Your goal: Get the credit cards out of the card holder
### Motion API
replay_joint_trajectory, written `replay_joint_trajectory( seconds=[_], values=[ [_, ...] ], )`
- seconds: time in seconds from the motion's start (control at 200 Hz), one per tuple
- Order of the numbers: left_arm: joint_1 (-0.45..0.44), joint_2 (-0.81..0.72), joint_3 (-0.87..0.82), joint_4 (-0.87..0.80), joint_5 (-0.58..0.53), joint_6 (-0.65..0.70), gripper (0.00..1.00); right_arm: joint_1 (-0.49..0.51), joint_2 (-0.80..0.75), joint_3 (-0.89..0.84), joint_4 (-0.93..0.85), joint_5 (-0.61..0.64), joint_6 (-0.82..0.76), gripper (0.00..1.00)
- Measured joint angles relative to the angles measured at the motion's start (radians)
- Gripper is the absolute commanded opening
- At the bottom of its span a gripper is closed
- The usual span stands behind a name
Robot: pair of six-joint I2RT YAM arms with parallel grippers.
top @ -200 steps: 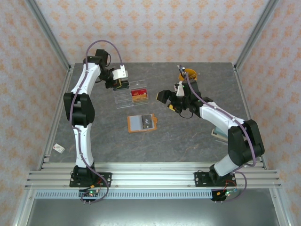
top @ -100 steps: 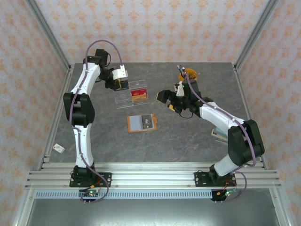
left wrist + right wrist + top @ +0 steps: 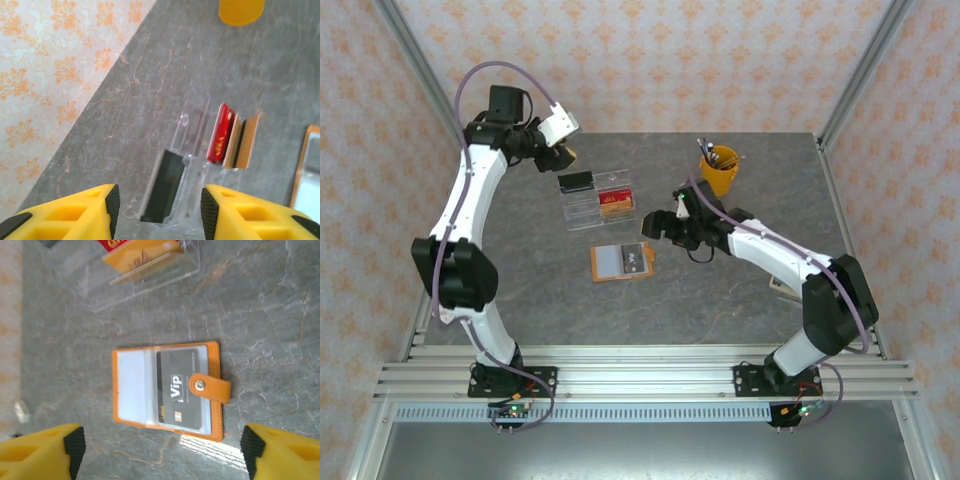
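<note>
Partly cropped: card holder at left wrist view's edge.

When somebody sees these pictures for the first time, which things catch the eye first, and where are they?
The open orange card holder lies in the middle of the grey table, a dark card marked VIP in its right pocket. Behind it stands a clear tray with a red card standing in one slot. A yellow cup stands at the far right.
</note>
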State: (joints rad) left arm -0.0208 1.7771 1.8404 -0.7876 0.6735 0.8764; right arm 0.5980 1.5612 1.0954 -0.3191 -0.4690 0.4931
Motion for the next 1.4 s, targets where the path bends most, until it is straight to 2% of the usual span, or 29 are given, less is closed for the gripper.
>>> replay_joint_trajectory(
  seconds=[0.14, 0.305, 0.46, 0.616, 0.876, 1.076, 1.396],
  values=[
    [-0.061, -0.143, -0.254, 0.154, -0.028, -0.222, 0.51, 0.081, 0.056, 0.0, -0.019, 0.071, 0.016, 0.66],
    [-0.106, -0.222, -0.504, 0.28, -0.085, -0.521, 0.51, 0.146, 0.137, 0.001, -0.027, 0.122, 0.038, 0.59],
    [-0.118, -0.237, -0.632, 0.328, -0.133, -0.801, 0.51, 0.171, 0.206, 0.029, -0.034, 0.146, 0.06, 0.51],
    [-0.189, -0.237, -0.708, 0.338, -0.165, -1.008, 0.52, 0.174, 0.249, 0.075, -0.037, 0.167, 0.075, 0.47],
    [-0.246, -0.242, -0.78, 0.319, -0.184, -1.268, 0.5, 0.174, 0.307, 0.162, -0.066, 0.197, 0.078, 0.36],
    [-0.309, -0.289, -0.9, 0.351, -0.184, -1.418, 0.29, 0.174, 0.353, 0.199, -0.1, 0.229, 0.079, 0.33],
    [-0.34, -0.296, -0.969, 0.488, -0.13, -1.591, 0.25, 0.174, 0.388, 0.218, -0.14, 0.243, 0.079, 0.27]
  ],
)
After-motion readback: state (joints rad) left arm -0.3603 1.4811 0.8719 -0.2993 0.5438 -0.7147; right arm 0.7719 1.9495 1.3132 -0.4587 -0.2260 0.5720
